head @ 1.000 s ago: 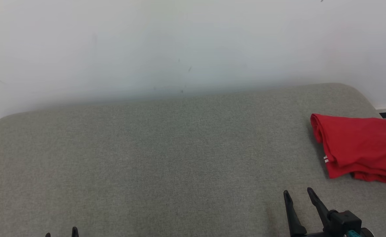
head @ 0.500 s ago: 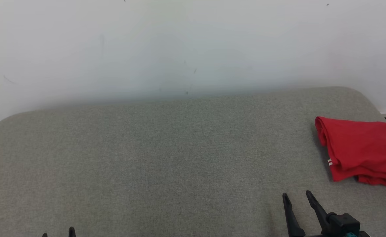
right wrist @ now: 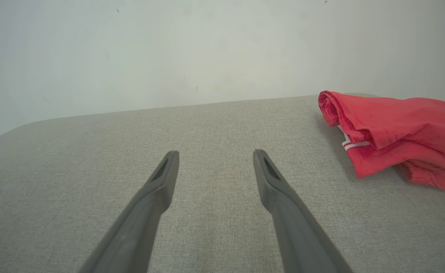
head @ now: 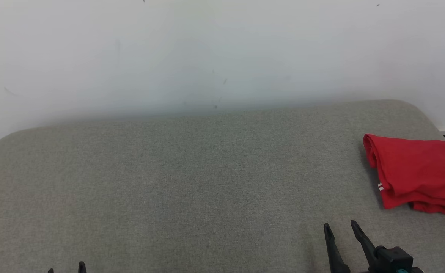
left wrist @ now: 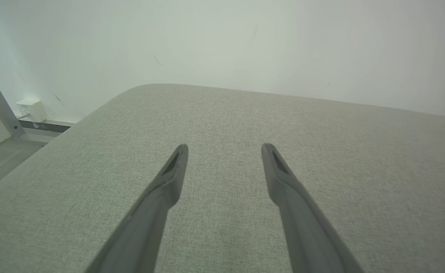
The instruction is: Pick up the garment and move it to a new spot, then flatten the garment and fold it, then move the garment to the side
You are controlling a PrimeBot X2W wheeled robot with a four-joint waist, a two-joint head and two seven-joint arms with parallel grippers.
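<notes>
Your garment (head: 415,170) is lying folded at the right edge of the surface (head: 207,170) and is likely soft and limp. Left gripper (head: 66,267) and right gripper (head: 339,224) are hovering, fingers spread, empty. Consider pinching its near-left corner.

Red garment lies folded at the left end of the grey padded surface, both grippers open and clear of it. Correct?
One error: the red garment lies folded at the right end of the grey padded surface, not the left; the head view shows it. The rest holds: the left gripper and right gripper are open and clear of it.
</notes>
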